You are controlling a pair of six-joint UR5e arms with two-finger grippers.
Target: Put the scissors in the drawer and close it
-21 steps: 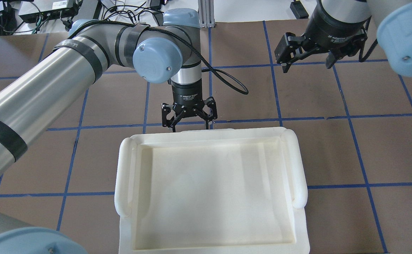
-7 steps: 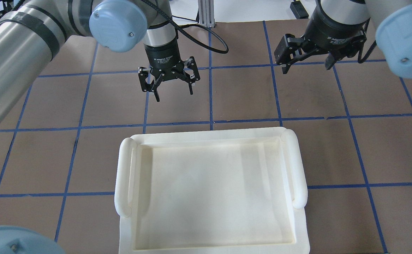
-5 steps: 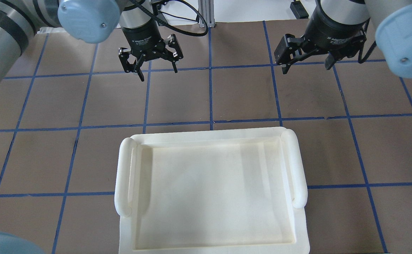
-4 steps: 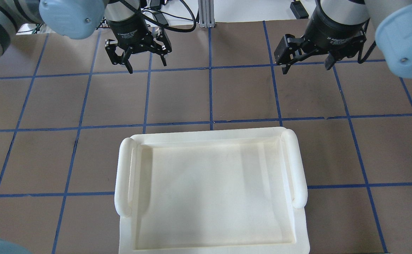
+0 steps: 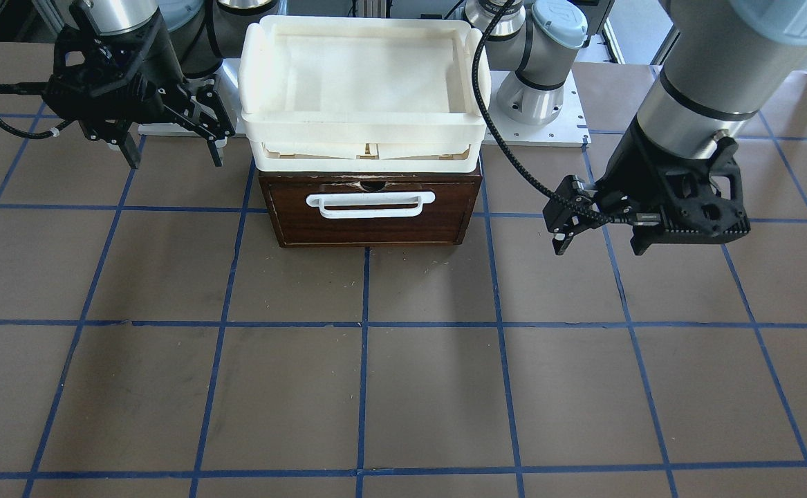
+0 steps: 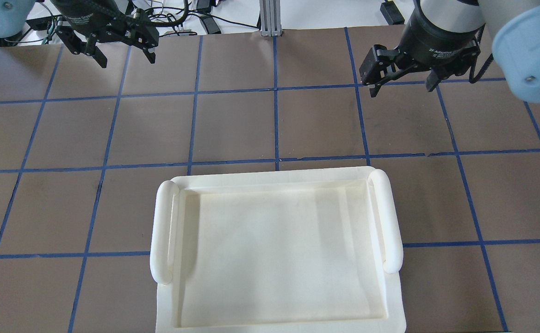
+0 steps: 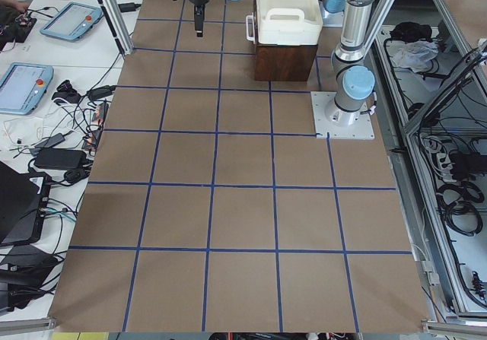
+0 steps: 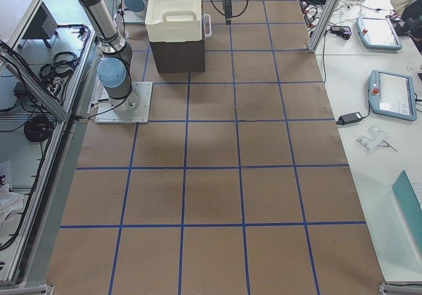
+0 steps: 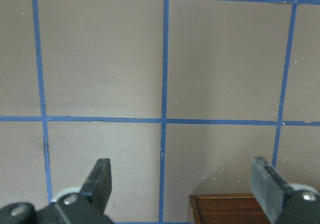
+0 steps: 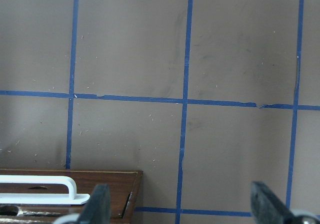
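Note:
The dark brown drawer (image 5: 370, 228) with its white bar handle (image 5: 370, 205) sits shut, flush with its wooden case, under stacked white trays. The scissors show in no view. My left gripper (image 6: 126, 58) is open and empty, hovering over bare table well to the left of the drawer; it also shows in the front view (image 5: 600, 242). Its wrist view shows a corner of the wooden case (image 9: 225, 209) between its fingertips (image 9: 102, 179). My right gripper (image 6: 401, 88) is open and empty, hovering in front of the drawer's right side (image 5: 173, 155); its wrist view shows the handle (image 10: 40, 186).
Stacked white plastic trays (image 5: 365, 128) sit on top of the wooden case; the top tray's rim (image 6: 161, 240) fills the lower middle of the overhead view. The brown table has blue tape grid lines. Tablets and cables lie on side benches (image 7: 30, 81).
My left gripper, open throughout, has moved from right at the drawer's front away from it, up and to the left. The right gripper has not moved.

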